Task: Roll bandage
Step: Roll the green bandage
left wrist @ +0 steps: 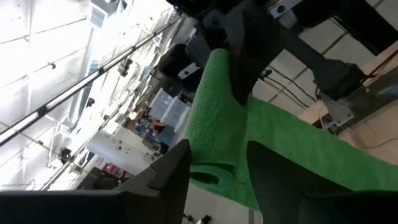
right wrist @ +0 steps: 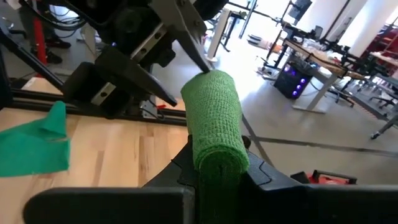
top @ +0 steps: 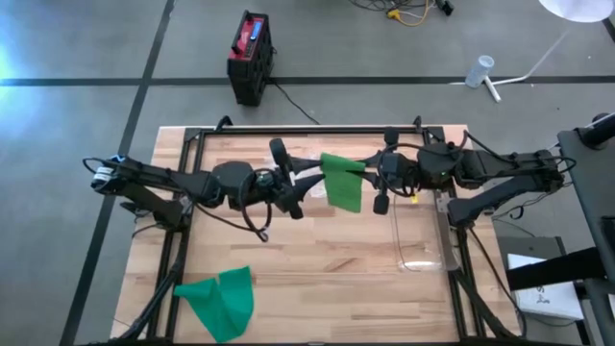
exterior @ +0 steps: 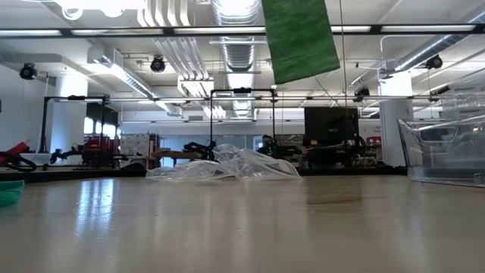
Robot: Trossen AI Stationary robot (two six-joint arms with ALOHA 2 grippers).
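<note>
Green bandage [top: 341,181] hangs above tabletop [top: 317,269] btwn both arms: right gripper [right wrist: 214,168] fingers clamped on its rolled end, left gripper [left wrist: 214,171] fingers part-open astride the strip.

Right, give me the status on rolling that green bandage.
Done: part of the green bandage is already wound into a tight roll, clamped in the right tool. In hand: the left tool works at the roll, both held above the table. Left: a loose tail hangs unwound.
</note>
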